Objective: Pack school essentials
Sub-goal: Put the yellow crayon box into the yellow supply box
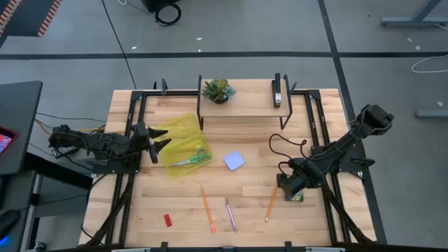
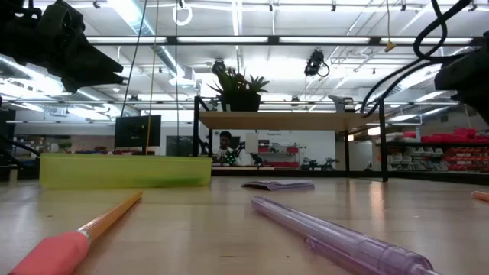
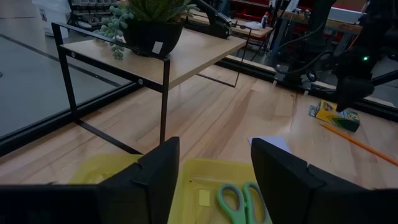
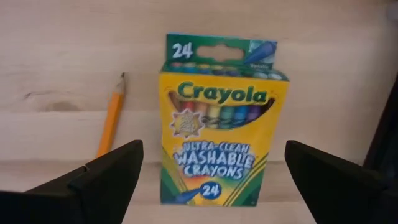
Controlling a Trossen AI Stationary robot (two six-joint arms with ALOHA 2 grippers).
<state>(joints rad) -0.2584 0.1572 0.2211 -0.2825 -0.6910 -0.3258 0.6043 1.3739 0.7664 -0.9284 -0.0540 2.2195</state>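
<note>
A: State the right pincer [image 4: 211,171] condition.
B: Fingers apart, holding nothing. In the right wrist view the crayon box [image 4: 219,121] lies flat on the table between the two fingers, not touched by either. One orange pencil [image 4: 112,115] lies just beside the box. In the high view this pincer sits at lower right of the frame, over the box [image 1: 296,197].

A: And the left pincer [image 1: 158,142]?
B: Fingers apart, empty. It hangs at centre left of the high view, over the left edge of the yellow tray [image 1: 178,129]. The green-handled scissors [image 1: 192,159] lie inside the tray, just past the fingertips.

A: Remaining items?
B: Pale blue notepad [image 1: 234,161] at centre, right of the tray. A second orange pencil [image 1: 207,208] and the purple pen [image 1: 230,214] lie at lower centre; the red eraser [image 1: 168,220] at lower left. All are well apart from both pincers. The potted plant [image 1: 218,90] and stapler [image 1: 277,90] stand on the shelf [image 1: 245,105] at upper centre.
</note>
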